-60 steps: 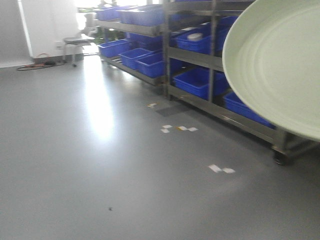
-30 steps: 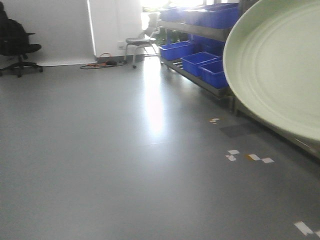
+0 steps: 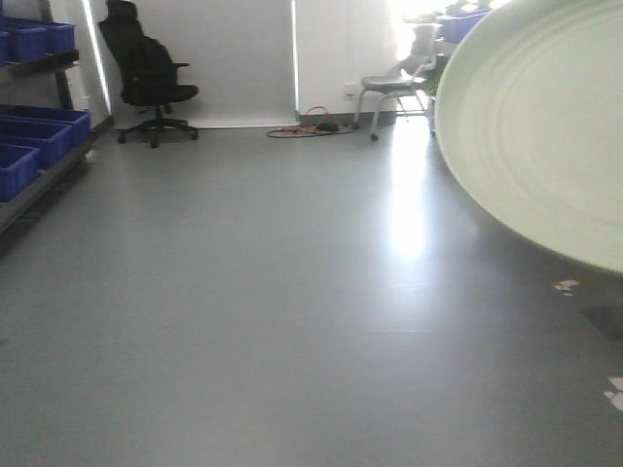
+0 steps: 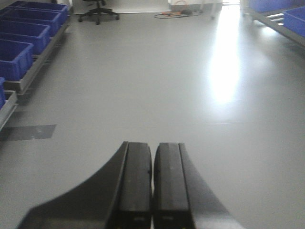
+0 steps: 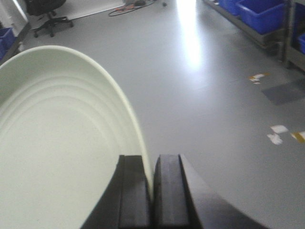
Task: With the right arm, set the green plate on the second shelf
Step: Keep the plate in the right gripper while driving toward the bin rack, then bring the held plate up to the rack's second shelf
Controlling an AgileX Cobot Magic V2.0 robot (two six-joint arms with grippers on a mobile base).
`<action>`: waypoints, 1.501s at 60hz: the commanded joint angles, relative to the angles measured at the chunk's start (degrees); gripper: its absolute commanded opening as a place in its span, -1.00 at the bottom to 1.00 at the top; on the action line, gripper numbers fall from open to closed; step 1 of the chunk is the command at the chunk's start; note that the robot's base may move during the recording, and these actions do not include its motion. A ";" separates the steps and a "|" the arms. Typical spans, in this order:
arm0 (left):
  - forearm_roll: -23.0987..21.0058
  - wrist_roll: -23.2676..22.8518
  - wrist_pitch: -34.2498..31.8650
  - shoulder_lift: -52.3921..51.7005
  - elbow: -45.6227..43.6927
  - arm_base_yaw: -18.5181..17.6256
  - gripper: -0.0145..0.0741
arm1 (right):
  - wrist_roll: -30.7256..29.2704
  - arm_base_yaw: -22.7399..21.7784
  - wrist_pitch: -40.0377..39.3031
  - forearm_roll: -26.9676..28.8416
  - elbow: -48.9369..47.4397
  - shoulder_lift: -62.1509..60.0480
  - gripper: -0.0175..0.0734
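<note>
The front view has swung left onto a chair point(image 3: 146, 73), the right gripper point(image 5: 152, 191) clamping the plate point(image 3: 545, 126) by its rim, the left gripper point(image 4: 152, 186) closed on nothing.

We see the green plate point(image 3: 545, 136) as matt and smooth, with faint concentric ridges; we cannot tell plastic from ceramic. The floor point(image 3: 243, 292) is smooth grey with a soft sheen that mirrors the window light. The blue bins point(image 4: 19, 57) look like hard plastic. The left claw point(image 4: 152, 150) and right claw point(image 5: 152, 164) are matt black.
</note>
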 commanded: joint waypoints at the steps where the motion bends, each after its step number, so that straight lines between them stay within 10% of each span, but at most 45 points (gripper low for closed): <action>1: -0.08 0.11 -4.59 -1.22 2.29 -0.04 -0.39 | -0.07 -0.33 -6.22 -0.08 -1.85 0.10 -0.50; 90: -0.08 0.11 -4.59 -1.22 2.29 -0.04 -0.39 | -0.07 -0.33 -6.22 -0.08 -1.85 0.10 -0.50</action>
